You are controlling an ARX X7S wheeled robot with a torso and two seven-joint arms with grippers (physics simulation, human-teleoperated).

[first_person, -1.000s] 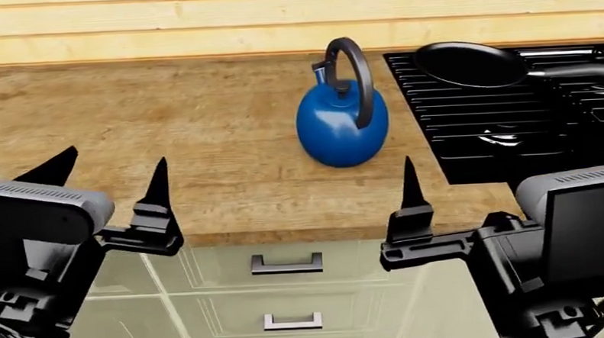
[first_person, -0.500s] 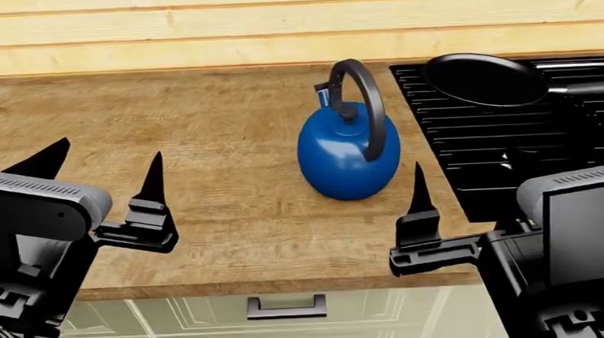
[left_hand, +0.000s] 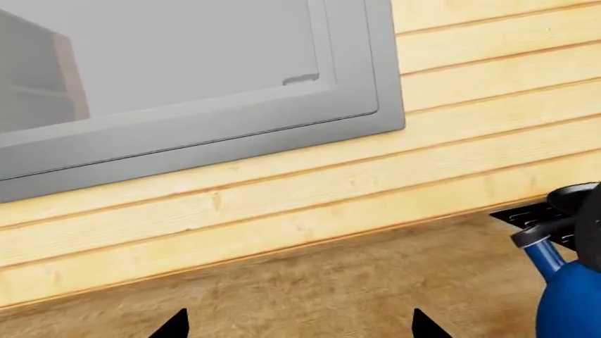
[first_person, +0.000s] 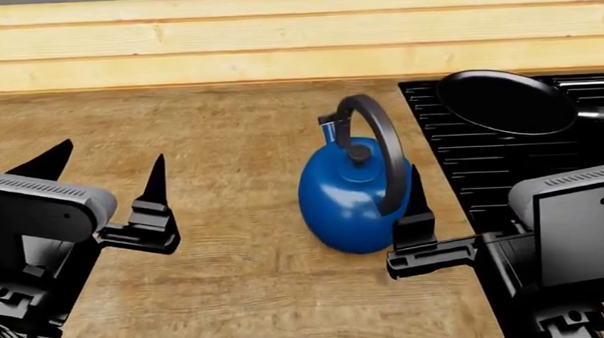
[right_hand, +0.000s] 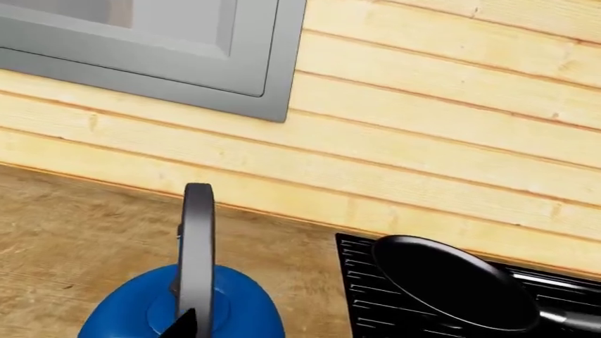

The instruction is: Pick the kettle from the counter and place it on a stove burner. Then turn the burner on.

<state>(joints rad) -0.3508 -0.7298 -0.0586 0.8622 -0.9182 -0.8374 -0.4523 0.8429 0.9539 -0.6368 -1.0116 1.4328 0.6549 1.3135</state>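
The glossy blue kettle [first_person: 346, 201] stands upright on the wood-grain counter [first_person: 209, 142], its arched black handle [first_person: 383, 158] edge-on to me. It also shows in the right wrist view as kettle [right_hand: 122, 310] and at the edge of the left wrist view as kettle [left_hand: 573, 303]. My right gripper [first_person: 466, 188] is open; its one visible finger [first_person: 418, 198] overlaps the kettle's stove side, and the other is hidden behind the wrist. My left gripper [first_person: 103, 174] hangs open and empty over the counter, well left of the kettle. The black stove [first_person: 485, 168] lies right of the kettle. No burner shows.
A black frying pan [first_person: 508, 103] sits on the stove's back grates, also seen as frying pan [right_hand: 451, 282]. A pale plank wall [first_person: 276, 40] closes the back of the counter, with a grey window frame [left_hand: 235, 120] above it.
The head view has moved forward: the kettle sits lower and larger, and the cabinet fronts have dropped out of view. My right finger now overlaps the kettle's side. Both grippers stay open.
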